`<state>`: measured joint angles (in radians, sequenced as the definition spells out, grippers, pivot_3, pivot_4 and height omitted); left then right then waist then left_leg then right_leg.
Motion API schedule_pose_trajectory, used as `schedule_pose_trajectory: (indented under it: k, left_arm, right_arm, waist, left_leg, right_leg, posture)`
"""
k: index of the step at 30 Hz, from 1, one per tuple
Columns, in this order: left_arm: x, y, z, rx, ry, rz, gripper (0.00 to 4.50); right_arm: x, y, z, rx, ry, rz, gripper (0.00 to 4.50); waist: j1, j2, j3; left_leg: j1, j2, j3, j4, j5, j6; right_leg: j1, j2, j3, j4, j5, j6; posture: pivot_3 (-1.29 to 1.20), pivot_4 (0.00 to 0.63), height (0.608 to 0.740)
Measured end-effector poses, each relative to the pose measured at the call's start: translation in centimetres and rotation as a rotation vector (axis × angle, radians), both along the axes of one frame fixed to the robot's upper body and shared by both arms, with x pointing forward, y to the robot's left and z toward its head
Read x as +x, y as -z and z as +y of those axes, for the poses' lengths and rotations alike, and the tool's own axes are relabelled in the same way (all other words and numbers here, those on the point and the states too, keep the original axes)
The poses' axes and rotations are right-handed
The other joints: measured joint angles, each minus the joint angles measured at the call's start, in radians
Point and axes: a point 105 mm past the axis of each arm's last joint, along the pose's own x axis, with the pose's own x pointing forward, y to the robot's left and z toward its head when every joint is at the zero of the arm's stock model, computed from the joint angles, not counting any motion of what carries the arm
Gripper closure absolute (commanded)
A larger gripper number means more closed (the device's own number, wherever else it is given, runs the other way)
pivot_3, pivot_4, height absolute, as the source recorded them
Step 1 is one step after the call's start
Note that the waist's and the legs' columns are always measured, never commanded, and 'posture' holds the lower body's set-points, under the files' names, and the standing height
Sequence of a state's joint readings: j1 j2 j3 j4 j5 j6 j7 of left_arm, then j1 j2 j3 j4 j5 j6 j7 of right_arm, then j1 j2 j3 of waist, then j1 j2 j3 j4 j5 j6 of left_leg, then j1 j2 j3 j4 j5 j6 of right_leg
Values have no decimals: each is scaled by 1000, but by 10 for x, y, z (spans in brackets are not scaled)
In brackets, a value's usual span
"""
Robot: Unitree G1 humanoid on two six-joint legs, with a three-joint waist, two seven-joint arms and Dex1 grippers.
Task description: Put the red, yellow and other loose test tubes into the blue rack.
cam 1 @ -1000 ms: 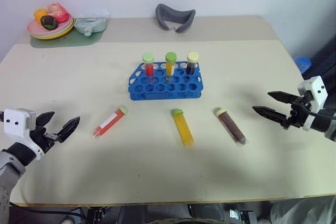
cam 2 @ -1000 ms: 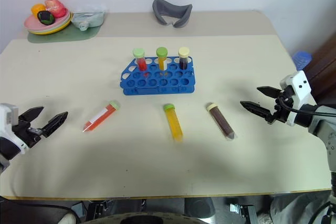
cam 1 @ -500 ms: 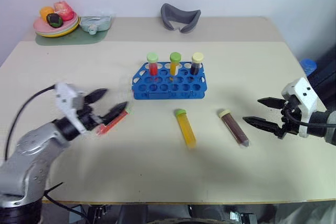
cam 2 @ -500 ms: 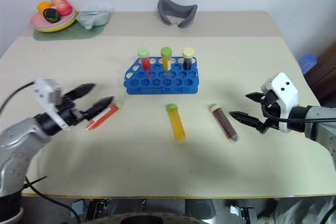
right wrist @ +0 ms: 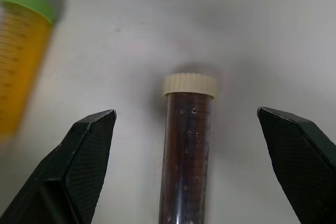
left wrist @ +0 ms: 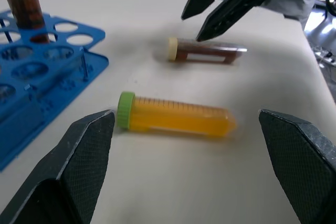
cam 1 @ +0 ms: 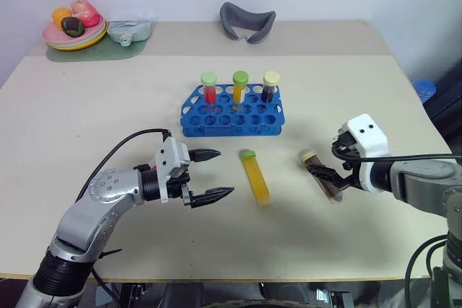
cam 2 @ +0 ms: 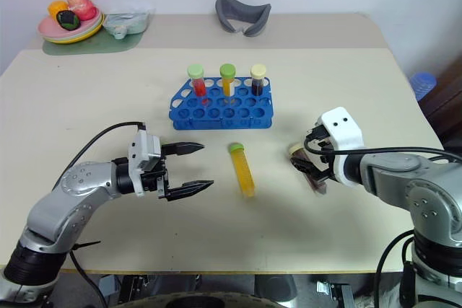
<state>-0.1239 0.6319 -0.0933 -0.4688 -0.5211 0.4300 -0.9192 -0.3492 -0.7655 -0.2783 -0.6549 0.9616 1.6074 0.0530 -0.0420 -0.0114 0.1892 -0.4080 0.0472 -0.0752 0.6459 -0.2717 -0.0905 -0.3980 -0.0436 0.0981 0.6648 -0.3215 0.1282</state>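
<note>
The blue rack (cam 1: 231, 115) stands mid-table with three capped tubes upright in its back row. A loose yellow tube (cam 1: 255, 177) with a green cap lies in front of it. My left gripper (cam 1: 226, 172) is open just left of that tube and points at it; in its wrist view the yellow tube (left wrist: 178, 119) lies beyond the fingers. A brown tube (cam 1: 318, 172) with a cream cap lies to the right. My right gripper (right wrist: 185, 111) is open, tilted down, its fingers on either side of the brown tube (right wrist: 188, 145). The loose red tube is hidden.
At the back left, a plate of toy food (cam 1: 72, 28) sits beside a pale container (cam 1: 131, 32) on a green mat. A grey curved object (cam 1: 247, 23) lies at the back centre. The table's right edge is close behind my right arm.
My left gripper has swung right across the table, from the left edge over the red tube's spot to beside the yellow tube. My right gripper moved left and tipped down over the brown tube.
</note>
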Motion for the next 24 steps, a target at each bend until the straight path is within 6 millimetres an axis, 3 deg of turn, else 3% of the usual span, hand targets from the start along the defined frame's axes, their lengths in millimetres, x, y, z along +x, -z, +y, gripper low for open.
schedule_pose_trajectory:
  k: [14, 24]
  left_arm:
    - [-17, 14, 1, 20, 6, 24, 52]
    - [-21, 19, 1, 6, -7, 32, 52]
  right_arm:
    - [12, 20, 9, 10, 57, 165, 96]
    - [16, 27, 3, -77, 93, 269, 96]
  waist:
    - [-2, 0, 0]
    - [-4, 0, 0]
  left_leg:
    - [0, 0, 0, 1, 0, 0]
    - [0, 0, 0, 1, 0, 1]
  right_leg:
    - [1, 0, 0, 1, 0, 0]
    - [0, 0, 0, 1, 0, 0]
  posture:
    - [0, 150, 740]
    - [0, 150, 740]
